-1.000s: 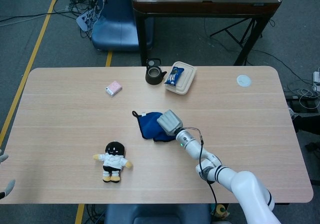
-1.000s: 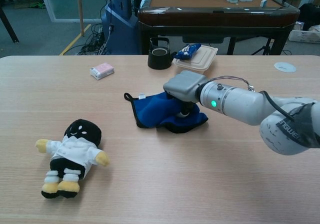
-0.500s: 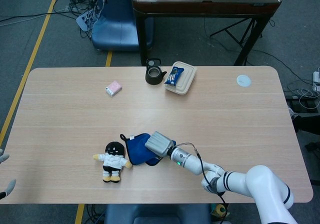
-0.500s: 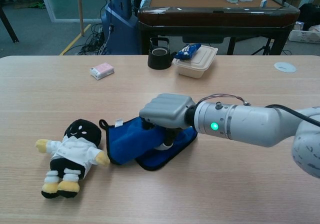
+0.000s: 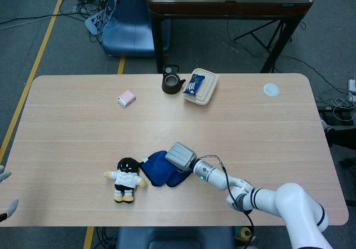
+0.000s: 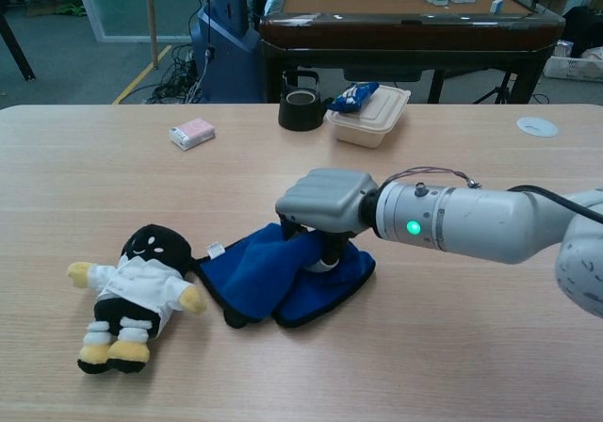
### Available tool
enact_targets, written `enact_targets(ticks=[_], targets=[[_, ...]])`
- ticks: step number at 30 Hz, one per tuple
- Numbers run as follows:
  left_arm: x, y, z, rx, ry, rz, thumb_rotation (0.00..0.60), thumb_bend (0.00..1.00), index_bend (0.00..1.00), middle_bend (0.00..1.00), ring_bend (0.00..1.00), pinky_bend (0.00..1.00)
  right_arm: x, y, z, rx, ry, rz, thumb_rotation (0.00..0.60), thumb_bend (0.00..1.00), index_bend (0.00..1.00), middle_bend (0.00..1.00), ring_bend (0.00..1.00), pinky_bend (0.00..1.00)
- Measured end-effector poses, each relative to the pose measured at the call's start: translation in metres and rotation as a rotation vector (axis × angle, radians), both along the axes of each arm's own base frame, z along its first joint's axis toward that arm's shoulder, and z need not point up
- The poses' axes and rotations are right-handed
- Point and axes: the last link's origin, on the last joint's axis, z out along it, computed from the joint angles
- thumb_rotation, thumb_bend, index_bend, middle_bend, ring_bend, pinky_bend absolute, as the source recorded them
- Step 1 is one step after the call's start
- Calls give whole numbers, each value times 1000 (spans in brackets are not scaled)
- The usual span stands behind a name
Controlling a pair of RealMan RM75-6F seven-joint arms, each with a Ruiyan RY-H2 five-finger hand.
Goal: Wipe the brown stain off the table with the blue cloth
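The blue cloth (image 5: 156, 168) (image 6: 247, 276) lies crumpled on the wooden table (image 5: 83, 132), near the front edge and just right of a plush doll. My right hand (image 5: 179, 154) (image 6: 325, 201) sits on the cloth's right part, palm down, with its fingers pressing into the fabric. The cloth's left edge nearly touches the doll's arm. No brown stain shows on the bare table; the cloth and hand hide whatever is under them. Only the grey fingertips of my left hand (image 5: 4, 193) show, at the far left edge of the head view, spread apart and holding nothing.
A plush doll (image 5: 127, 178) (image 6: 141, 290) in black and white lies left of the cloth. At the back stand a dark teapot (image 5: 172, 83) (image 6: 301, 102), a beige food box (image 5: 201, 88) (image 6: 372, 113), a pink packet (image 5: 127, 98) (image 6: 192, 133) and a white disc (image 5: 271, 89).
My right hand dragged the cloth from the table's middle toward the front left, up to the doll. In the last half second it eased slightly back right and the cloth bunched.
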Motion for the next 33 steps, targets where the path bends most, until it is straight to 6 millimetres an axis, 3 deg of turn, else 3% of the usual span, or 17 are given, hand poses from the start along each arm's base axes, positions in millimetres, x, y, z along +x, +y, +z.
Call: enact_targets(ticks=[7,14,19,22,25,30,33], targets=[[-1,0,0,-1,-1,1,600,246,216,116,107,167,-17,-34,8,-119,62,-55,600,468,831,675,675,883],[-2,0,0,-1,-3,-1,600,246,216,116,107,167,-33,-79,36,-280,58,-196,600,468,831,673,674,883],[-1,2,-2,-8,-5,-7,600,246,216,116,107,167,-32,-95,57,-341,-4,-248,600,468,830,656,649,881],[-1,2,-2,-6,-5,-7,600,246,216,116,107,167,-32,-99,64,-356,-21,-272,600,463,802,606,586,831],[-1,2,-2,-8,-4,-6,600,246,216,116,107,167,-36,-101,67,-354,-13,-298,600,407,593,477,434,655],[-1,2,-3,-11,-4,-6,600,246,216,116,107,167,-45,-100,70,-326,20,-347,600,136,70,154,133,333],[0,3,-3,-10,-4,-8,600,246,216,116,107,167,-46,-99,75,-323,11,-365,600,17,0,32,28,226]])
